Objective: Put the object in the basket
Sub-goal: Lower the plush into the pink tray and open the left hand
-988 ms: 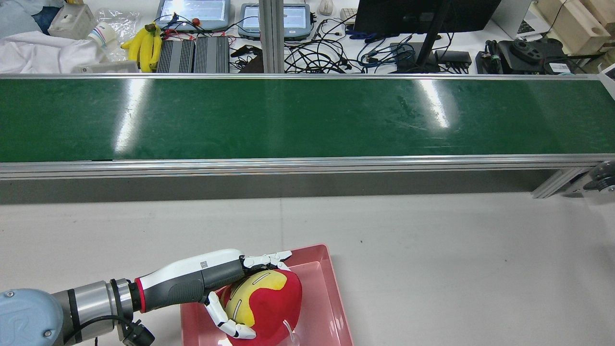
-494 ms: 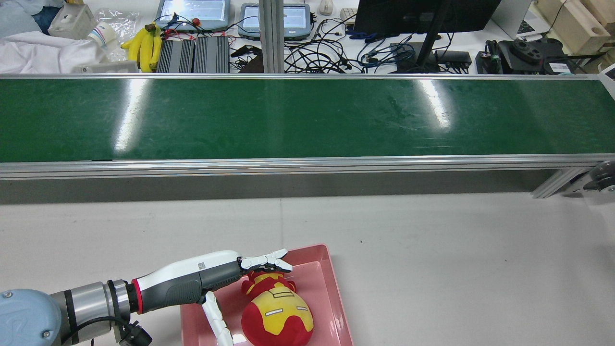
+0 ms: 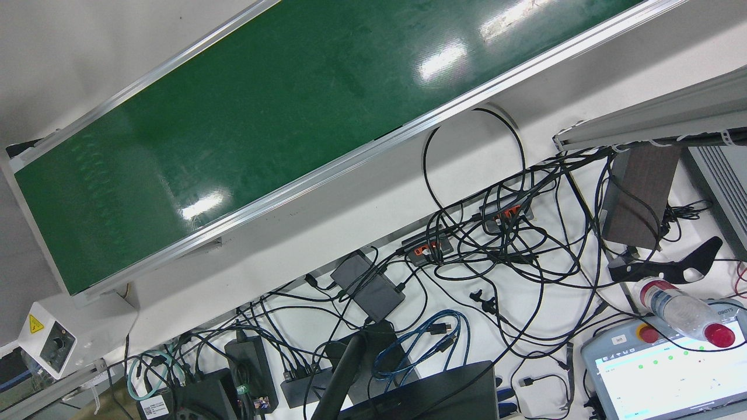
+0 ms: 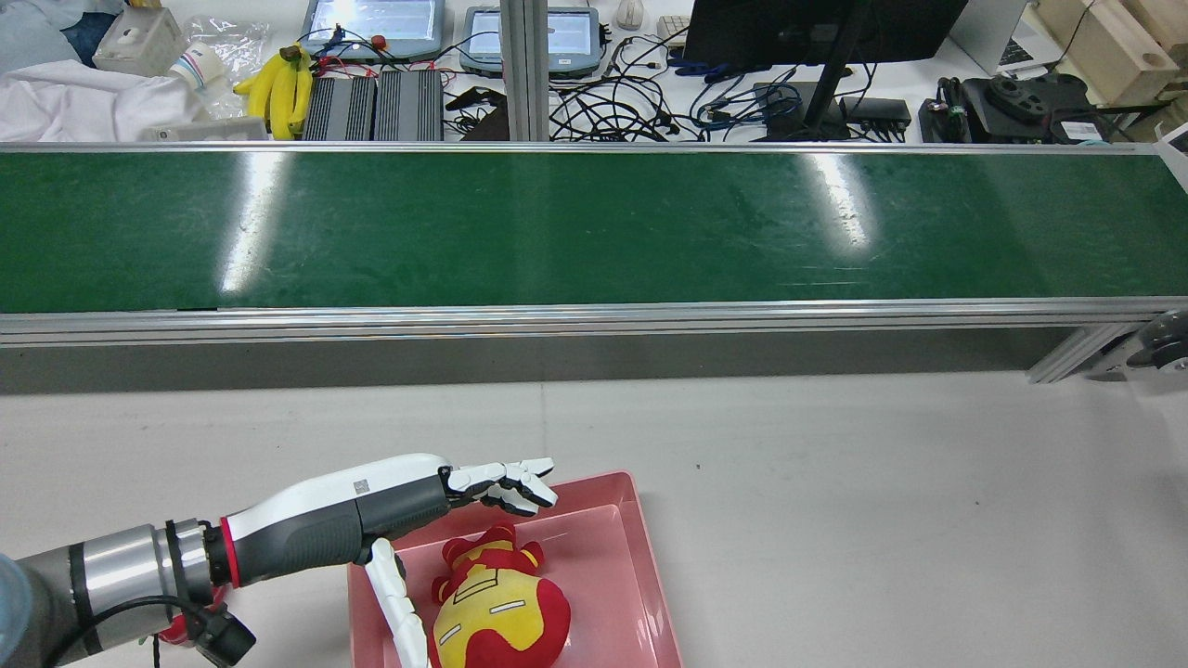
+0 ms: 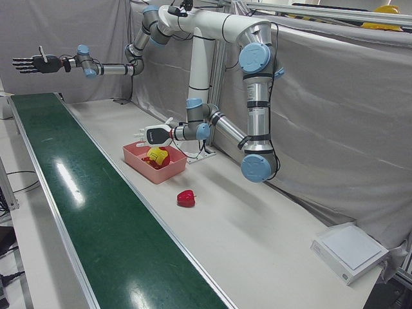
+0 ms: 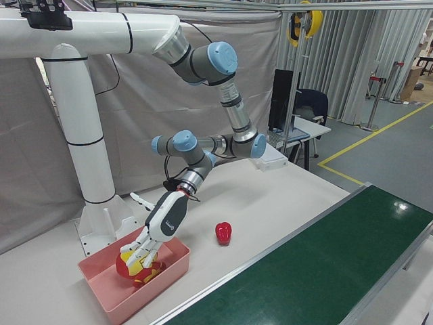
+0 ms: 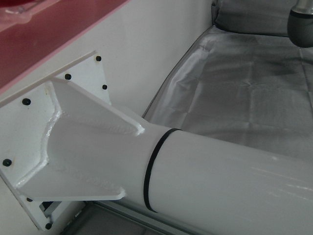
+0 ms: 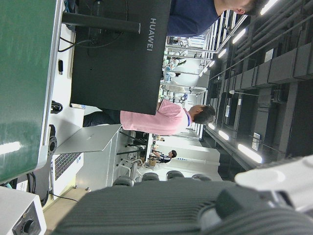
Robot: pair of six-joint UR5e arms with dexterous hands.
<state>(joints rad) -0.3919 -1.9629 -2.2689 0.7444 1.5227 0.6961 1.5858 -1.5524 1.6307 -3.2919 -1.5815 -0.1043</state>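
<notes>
A red and yellow plush toy point(image 4: 497, 612) lies inside the pink basket point(image 4: 624, 547) at the near edge of the table, touched by nothing. My left hand point(image 4: 436, 501) hovers over the basket's left rim, open, fingers stretched out above the toy's top. From the front corners the toy point(image 6: 135, 267) shows under the spread fingers of the left hand point(image 6: 157, 230), and the basket point(image 5: 145, 170) stands by the pedestal. My right hand point(image 5: 29, 63) is held high and far off beyond the belt's end, open and holding nothing.
A green conveyor belt point(image 4: 594, 227) runs across the table beyond the basket. A small red object point(image 5: 187, 198) lies on the white table beside the basket. The arm's white pedestal point(image 7: 88, 147) stands next to the basket. Cables, monitor and tablets lie behind the belt.
The left hand opened and let the plush toy drop into the basket. The hand then rose a little, and the toy settled lower in the basket.
</notes>
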